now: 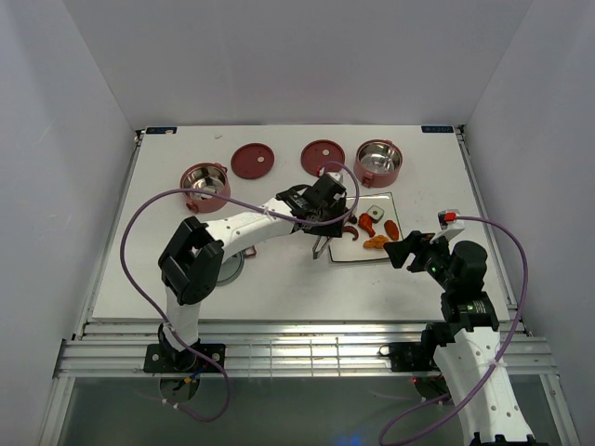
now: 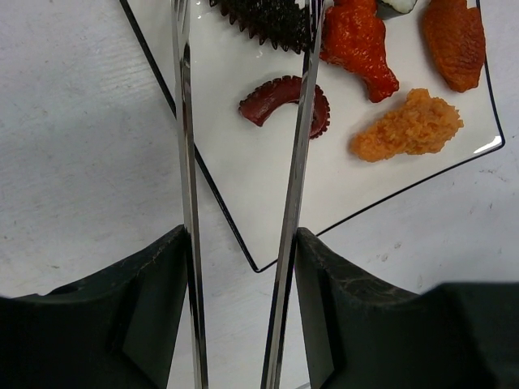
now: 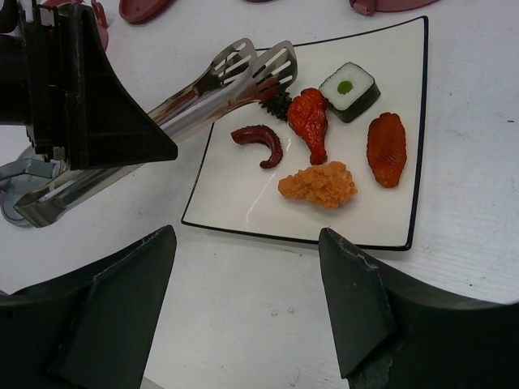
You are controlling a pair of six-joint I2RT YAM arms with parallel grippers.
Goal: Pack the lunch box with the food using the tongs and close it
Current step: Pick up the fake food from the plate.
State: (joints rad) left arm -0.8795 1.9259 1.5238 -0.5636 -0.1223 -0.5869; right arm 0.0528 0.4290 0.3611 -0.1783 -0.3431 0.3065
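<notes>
Left gripper (image 2: 241, 237) clamps the tongs (image 2: 186, 146), tips over the spiky dark piece (image 2: 268, 20) at the frame's top. A skewed squeeze could flick food (image 2: 405, 126) off the plate (image 2: 243, 182). Right gripper (image 3: 247, 241) hangs nearby, jaws apart.

White square plate (image 1: 359, 254) with thin black rim, right of centre on table, closer to near edge than far edge. Plate surface glossy in wrist views (image 3: 243, 194) (image 2: 259, 194); rim corners slightly rounded.

White matte table (image 1: 279, 288), faint grey specks and scuffs seen close up.

Plain white walls (image 1: 297, 56) enclose table at back, left and right.

Ribbed aluminium rail (image 1: 307, 355) runs along near table edge.

Small blue tags (image 1: 160, 129) at both far table corners.
</notes>
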